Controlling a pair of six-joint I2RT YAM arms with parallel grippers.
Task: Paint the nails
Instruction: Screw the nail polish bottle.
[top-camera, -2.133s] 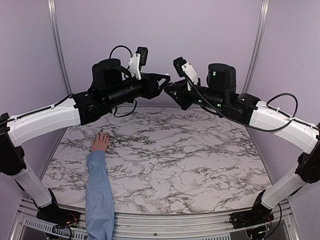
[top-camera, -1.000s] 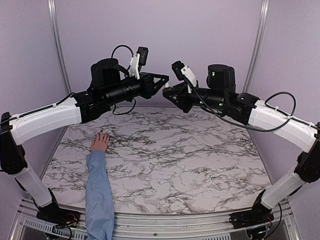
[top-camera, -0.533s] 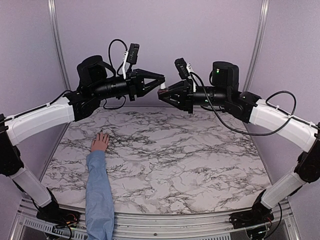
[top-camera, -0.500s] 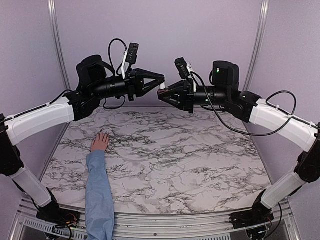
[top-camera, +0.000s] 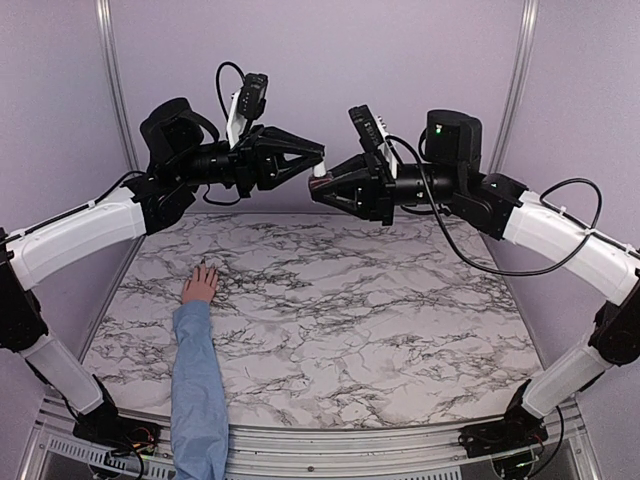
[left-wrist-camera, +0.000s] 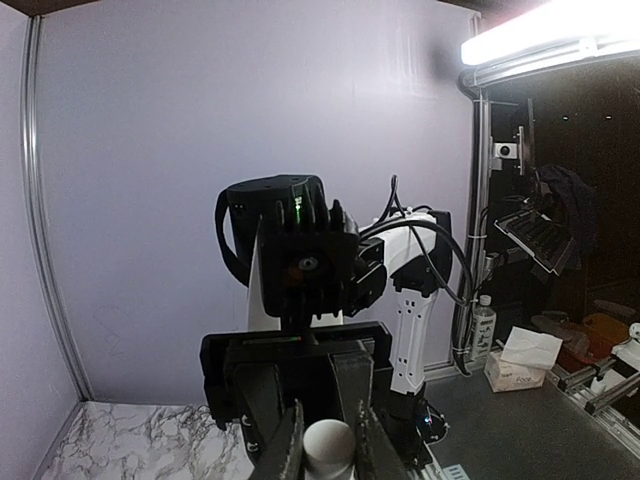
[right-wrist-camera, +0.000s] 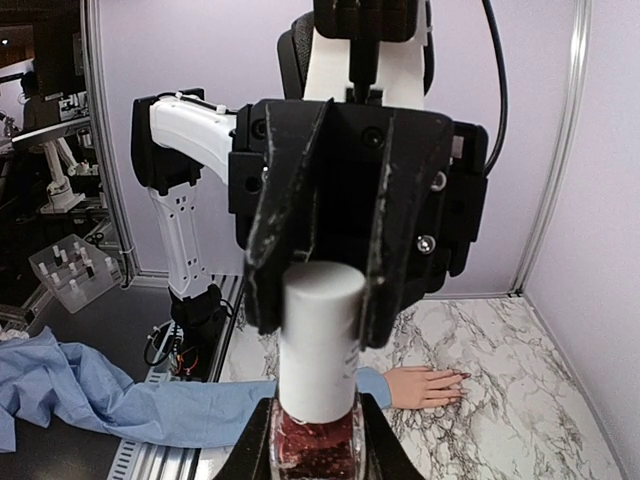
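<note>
My right gripper (top-camera: 313, 188) is held high over the back of the table, shut on a small bottle of dark red polish (right-wrist-camera: 315, 440). The bottle's white cap (right-wrist-camera: 320, 335) points at my left gripper (top-camera: 320, 162), whose fingers (right-wrist-camera: 275, 240) are shut on either side of it. The left wrist view shows that cap (left-wrist-camera: 328, 445) between the left gripper (left-wrist-camera: 328, 440) fingers. A light-skinned hand (top-camera: 200, 285) lies flat on the marble at the left, far below both grippers. Its nails (right-wrist-camera: 462, 377) are tiny and look dark at the tips.
A light blue sleeve (top-camera: 198, 380) runs from the hand to the table's front edge. The marble table (top-camera: 380, 310) is closed in by purple walls at the back and sides. Both arms stretch inward and meet above the back centre.
Both grippers have risen and levelled out, tip to tip. The bottle's white cap now sits between the left gripper's fingers. The hand has not moved.
</note>
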